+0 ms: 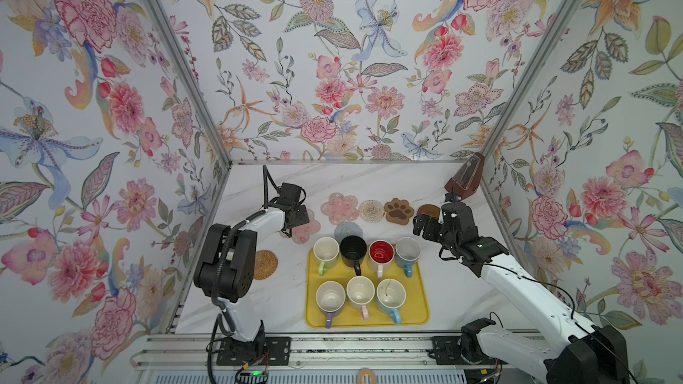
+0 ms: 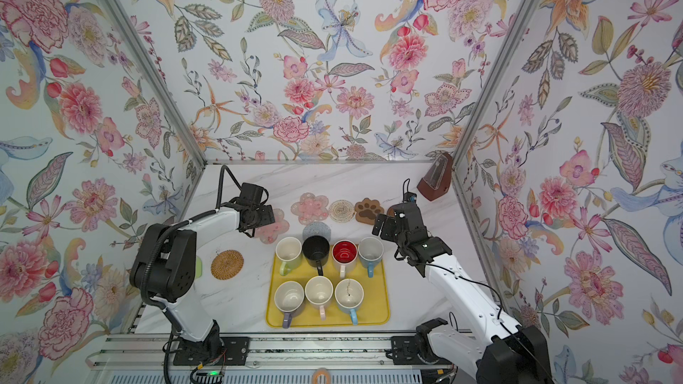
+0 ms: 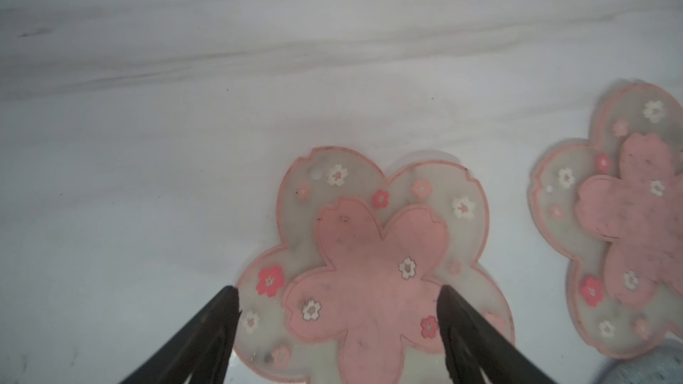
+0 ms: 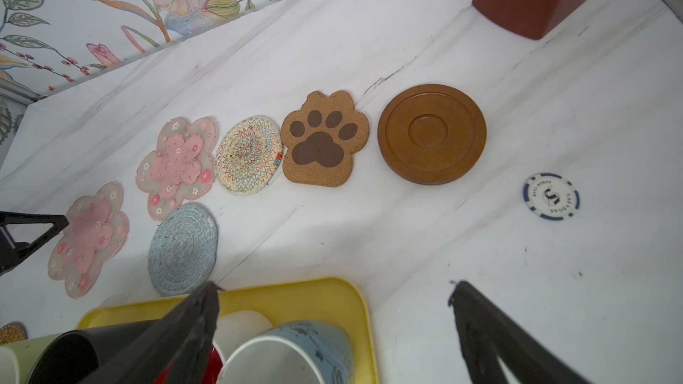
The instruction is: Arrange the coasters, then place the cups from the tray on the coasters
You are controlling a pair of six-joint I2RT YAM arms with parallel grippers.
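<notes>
Several cups stand on the yellow tray (image 1: 417,301), among them a black one (image 1: 353,249) and a light blue one (image 4: 295,349). Beyond the tray lie a pink flower coaster (image 1: 339,208), a woven round (image 1: 371,210), a paw-print (image 1: 398,211) and a dark wooden round (image 4: 431,134). A grey round (image 1: 348,231) sits by the tray and a rattan round (image 1: 265,264) to the left. My left gripper (image 3: 337,291) is open, its fingers straddling a second pink flower coaster (image 3: 373,253) flat on the table. My right gripper (image 4: 332,286) hangs open over the tray's far right corner.
A brown metronome (image 1: 464,179) stands in the back right corner. A blue and white poker chip (image 4: 551,196) lies on the marble right of the wooden coaster. A green object (image 2: 199,267) peeks from behind the left arm. Flowered walls close three sides.
</notes>
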